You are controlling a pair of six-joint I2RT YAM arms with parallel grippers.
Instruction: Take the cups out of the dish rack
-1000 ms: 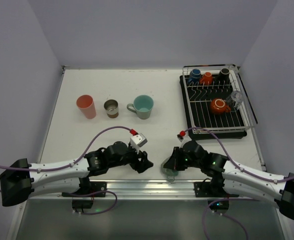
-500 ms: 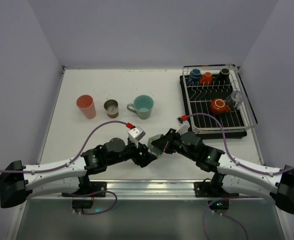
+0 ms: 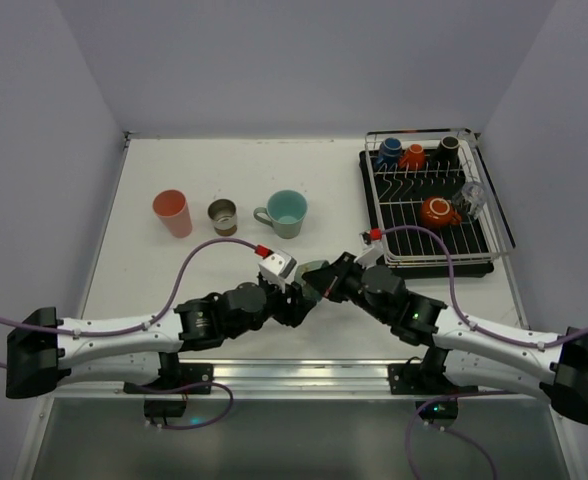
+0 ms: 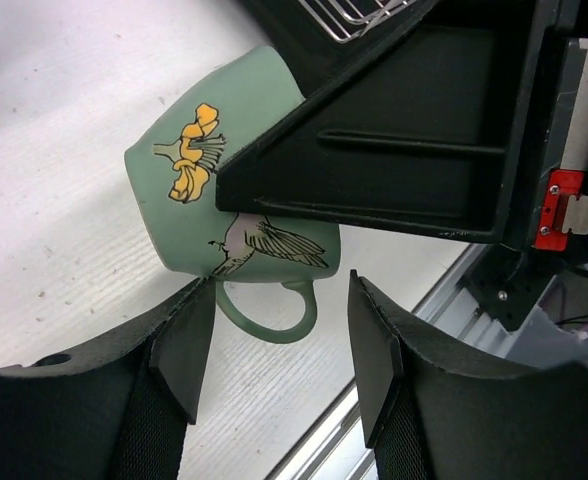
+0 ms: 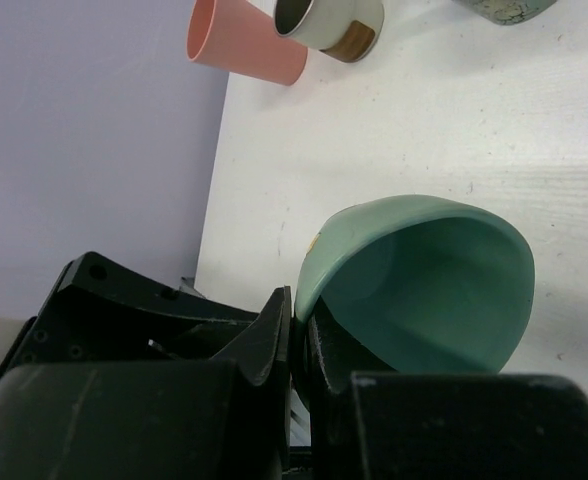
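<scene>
1. Top view: the two arms meet mid-table near the front edge. The right gripper (image 3: 324, 283) is pinched onto a green mug (image 3: 312, 270), with the left gripper (image 3: 296, 300) just beside it. The dish rack (image 3: 494, 235) sits far right, well apart, holding a blue cup (image 3: 390, 151), two orange ones, a black one and a clear glass. A salmon tumbler (image 3: 172, 213), a brown cup (image 3: 222, 216) and a teal mug (image 3: 284, 212) stand in a row on the table.
2. Left wrist: the green mug (bird and yellow flower print) hangs tilted. The left gripper's jaws are spread either side of its handle (image 4: 266, 312), grasping nothing.
3. Right wrist: the right gripper's fingers (image 5: 274, 340) are clamped tight on the mug's rim, mouth facing the camera.
</scene>
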